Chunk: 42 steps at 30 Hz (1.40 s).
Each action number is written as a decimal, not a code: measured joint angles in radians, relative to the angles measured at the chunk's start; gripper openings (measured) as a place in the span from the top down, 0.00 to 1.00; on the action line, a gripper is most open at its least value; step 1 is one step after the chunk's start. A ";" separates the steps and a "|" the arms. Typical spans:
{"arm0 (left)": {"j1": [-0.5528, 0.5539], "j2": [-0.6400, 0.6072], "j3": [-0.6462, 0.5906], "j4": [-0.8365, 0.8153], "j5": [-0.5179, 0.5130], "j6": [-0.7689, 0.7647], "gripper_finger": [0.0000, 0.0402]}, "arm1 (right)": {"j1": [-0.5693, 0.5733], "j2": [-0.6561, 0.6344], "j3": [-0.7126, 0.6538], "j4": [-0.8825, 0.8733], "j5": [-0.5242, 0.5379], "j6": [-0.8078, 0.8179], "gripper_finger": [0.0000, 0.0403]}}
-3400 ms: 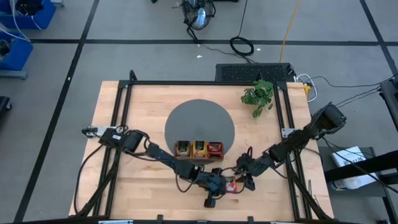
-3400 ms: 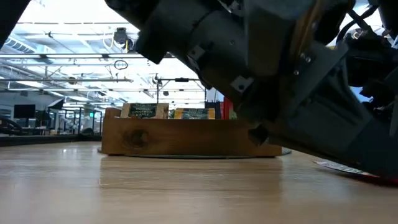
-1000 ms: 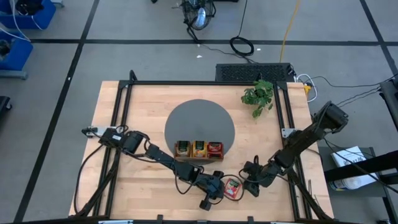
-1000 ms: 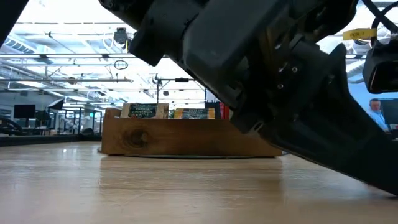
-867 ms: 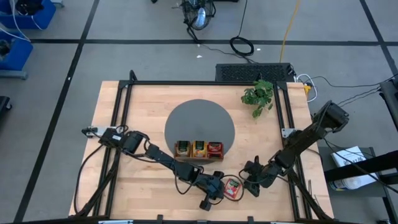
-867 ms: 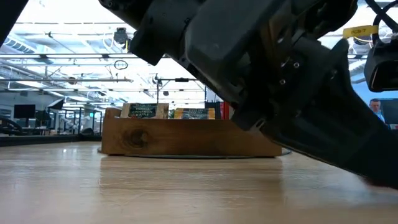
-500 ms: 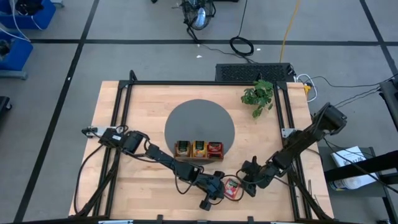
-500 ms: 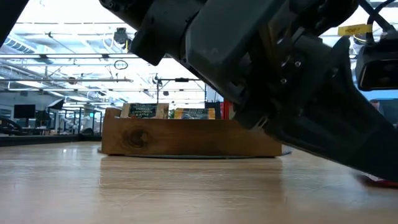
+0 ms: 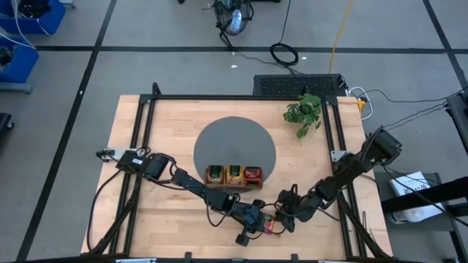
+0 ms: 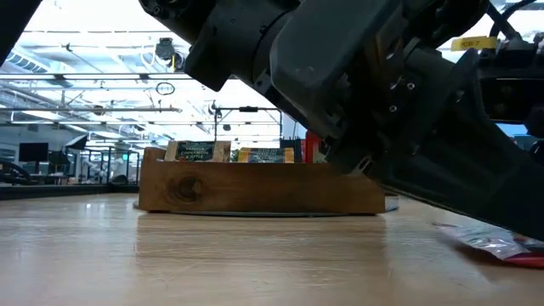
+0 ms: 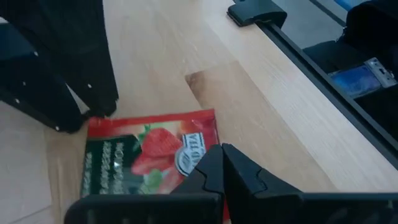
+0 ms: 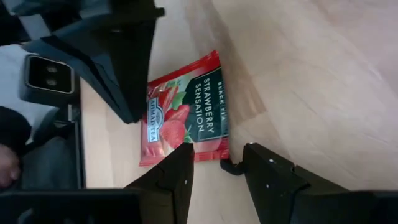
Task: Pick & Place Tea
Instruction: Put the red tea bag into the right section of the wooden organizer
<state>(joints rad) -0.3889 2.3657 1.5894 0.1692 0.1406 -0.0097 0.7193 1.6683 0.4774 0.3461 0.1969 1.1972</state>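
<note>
Right gripper (image 12: 214,163): fingers (image 12: 180,171) are seen spread apart, with a clear gap between the two tips. The edge of a red strawberry sachet (image 12: 183,112) lies just in front of that gap, flat on the wooden table (image 12: 298,74); nothing is held between the tips. The words "Strawberry Sensation" are read on the sachet's dark label panel.

Left gripper (image 11: 222,158): its two fingertips are seen pressed together, no gap between them. They are placed over the near edge of the same sachet (image 11: 146,152); whether the sachet is pinched cannot be told. A dark part of the other arm is seen touching or just beside the sachet's far corner.

From above, both grippers are found at the table's front edge, meeting tip to tip: left gripper (image 9: 252,219), right gripper (image 9: 285,217), with the red sachet (image 9: 269,223) between them, mostly covered. The left arm is stretched across from the table's left side, the right arm from its right.

Behind the grippers, a wooden tray (image 9: 234,176) is set on the front rim of a round grey mat (image 9: 234,142). Its three compartments are filled with upright sachets. In the level view the loose sachet (image 10: 493,242) is seen lying flat, right of the tray (image 10: 255,191).

A small green plant (image 9: 303,113) is noted at the far right corner.
</note>
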 joint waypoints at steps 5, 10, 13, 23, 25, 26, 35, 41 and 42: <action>0.009 0.016 0.000 0.024 0.003 -0.006 0.98 | 0.000 0.025 0.000 0.050 -0.015 -0.032 0.68; 0.016 0.016 0.000 0.034 0.018 0.004 0.99 | 0.000 0.025 0.000 0.043 -0.009 -0.038 0.68; 0.004 -0.015 0.002 0.035 0.006 0.028 0.96 | 0.000 0.025 0.000 0.042 -0.006 -0.043 0.68; -0.026 -0.054 0.008 -0.157 -0.031 -0.040 0.98 | 0.002 0.026 -0.001 0.041 0.009 -0.058 0.68; -0.026 -0.043 0.010 -0.147 -0.060 -0.056 0.99 | 0.002 0.026 -0.001 0.042 0.010 -0.058 0.68; -0.026 -0.040 0.008 -0.151 -0.063 -0.056 0.99 | 0.002 0.026 -0.001 0.044 0.010 -0.058 0.68; -0.002 -0.002 0.011 -0.095 -0.062 -0.090 0.99 | 0.000 0.026 -0.001 0.046 0.011 -0.064 0.68; 0.007 0.006 0.011 -0.077 -0.061 -0.091 0.99 | 0.000 0.026 -0.001 0.049 0.011 -0.101 0.68; 0.008 0.006 0.011 -0.077 -0.059 -0.091 0.99 | 0.000 0.026 -0.001 0.049 0.012 -0.114 0.68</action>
<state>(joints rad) -0.3807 2.3714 1.6005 0.0921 0.0814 -0.1004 0.7193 1.6947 0.4767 0.3954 0.2091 1.0831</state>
